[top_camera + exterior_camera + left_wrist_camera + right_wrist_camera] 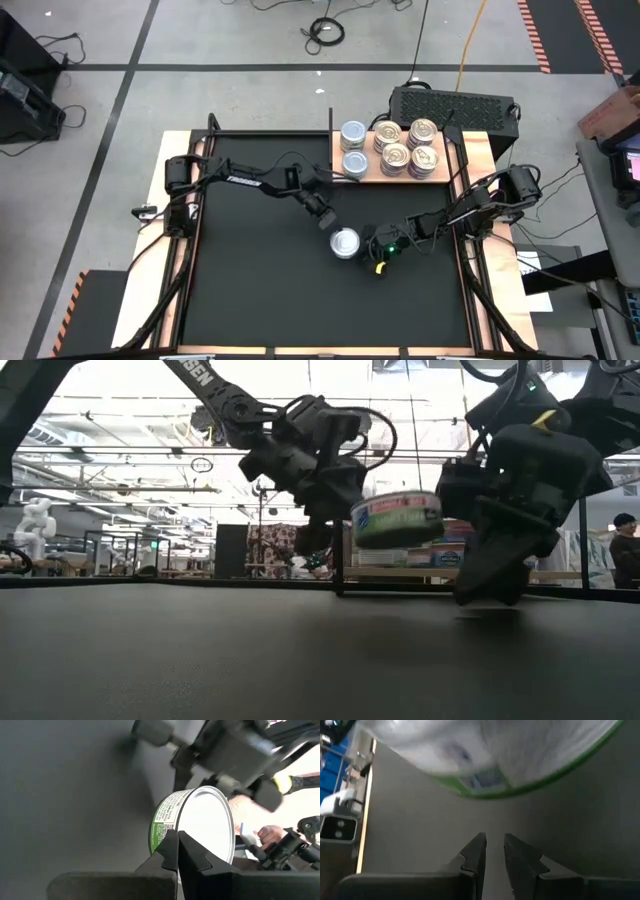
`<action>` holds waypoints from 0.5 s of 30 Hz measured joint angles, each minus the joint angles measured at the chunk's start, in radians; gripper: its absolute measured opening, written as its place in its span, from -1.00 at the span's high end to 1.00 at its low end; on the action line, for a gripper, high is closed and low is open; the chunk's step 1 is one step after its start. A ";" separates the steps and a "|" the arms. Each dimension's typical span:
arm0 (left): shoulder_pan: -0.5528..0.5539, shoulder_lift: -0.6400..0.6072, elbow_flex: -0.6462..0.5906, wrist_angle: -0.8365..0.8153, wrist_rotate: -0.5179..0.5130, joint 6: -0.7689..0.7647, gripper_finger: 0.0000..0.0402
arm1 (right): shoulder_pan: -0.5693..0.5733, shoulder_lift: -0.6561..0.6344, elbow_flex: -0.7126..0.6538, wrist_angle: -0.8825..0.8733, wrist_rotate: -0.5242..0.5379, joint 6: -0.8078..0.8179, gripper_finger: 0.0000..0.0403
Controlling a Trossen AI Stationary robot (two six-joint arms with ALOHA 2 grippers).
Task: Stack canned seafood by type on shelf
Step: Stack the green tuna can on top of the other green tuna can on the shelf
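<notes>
text: "SEN" | on: left arm (205, 382) | white letters

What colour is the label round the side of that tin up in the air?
Green and white with a touch of pink on the tin, clearest in the low view.

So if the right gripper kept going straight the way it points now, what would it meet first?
Probably the black mat: the right gripper points down at it, the green-labelled round tin sitting off that line.

Seven tins show: two silvery-blue tins (353, 147) and four gold-topped tins (408, 147) on one wooden shelf (455, 165), one silvery tin (345, 243) apart.
</notes>
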 joint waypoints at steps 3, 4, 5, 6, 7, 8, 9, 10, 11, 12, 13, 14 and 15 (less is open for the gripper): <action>0.003 0.000 0.029 -0.003 0.000 -0.007 1.00 | 0.000 -0.004 0.000 -0.029 -0.011 -0.013 0.69; 0.006 0.000 0.035 -0.002 0.000 -0.023 1.00 | 0.000 -0.010 0.000 -0.043 -0.007 -0.018 0.69; 0.011 0.000 0.039 -0.002 0.002 -0.035 1.00 | 0.000 -0.015 0.000 -0.052 -0.004 -0.023 0.69; 0.017 -0.001 0.040 -0.002 0.003 -0.044 1.00 | 0.000 -0.024 -0.001 -0.061 -0.003 -0.030 0.69; 0.025 -0.001 0.040 -0.003 0.004 -0.050 1.00 | 0.000 -0.035 -0.009 -0.063 -0.002 -0.037 0.69; 0.032 -0.007 0.040 -0.011 0.003 -0.050 1.00 | 0.000 -0.048 -0.019 -0.065 0.001 -0.043 0.69; 0.039 -0.016 0.037 -0.021 0.000 -0.047 1.00 | 0.000 -0.061 -0.028 -0.064 0.012 -0.044 0.69; 0.047 -0.028 0.036 -0.034 -0.008 -0.043 1.00 | 0.000 -0.075 -0.041 -0.063 0.025 -0.043 0.69; 0.052 -0.039 0.033 -0.038 -0.019 -0.043 1.00 | 0.000 -0.093 -0.057 -0.063 0.033 -0.037 0.69; 0.056 -0.052 0.030 -0.045 -0.028 -0.032 1.00 | 0.000 -0.109 -0.071 -0.064 0.043 -0.028 0.69; 0.061 -0.069 0.029 -0.066 -0.037 -0.016 1.00 | 0.000 -0.125 -0.085 -0.063 0.051 -0.019 0.69; 0.062 -0.083 0.028 -0.090 -0.046 0.001 1.00 | 0.000 -0.140 -0.100 -0.059 0.056 -0.012 0.69; 0.063 -0.094 0.028 -0.107 -0.052 0.011 1.00 | 0.000 -0.158 -0.117 -0.054 0.057 -0.005 0.69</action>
